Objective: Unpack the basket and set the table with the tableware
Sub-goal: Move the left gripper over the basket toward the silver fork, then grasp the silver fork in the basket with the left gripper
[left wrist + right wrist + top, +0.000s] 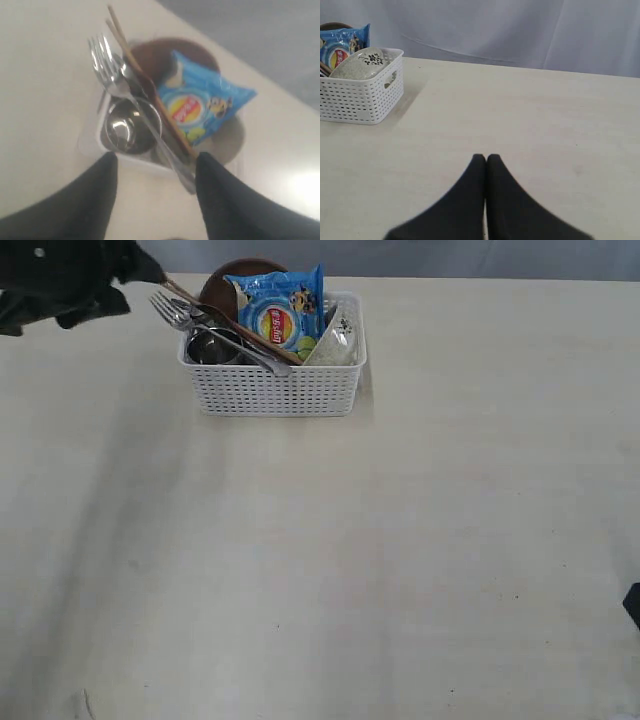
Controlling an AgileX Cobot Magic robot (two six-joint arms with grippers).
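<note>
We hold our left claw (156, 157) spread above the basket (280, 390), cup (131, 125) and fork (103, 56) just beyond its fingertips, ready to pick. Our right claw (486, 159), pressed together, hovers over the table (400, 560), well apart from the basket.
</note>
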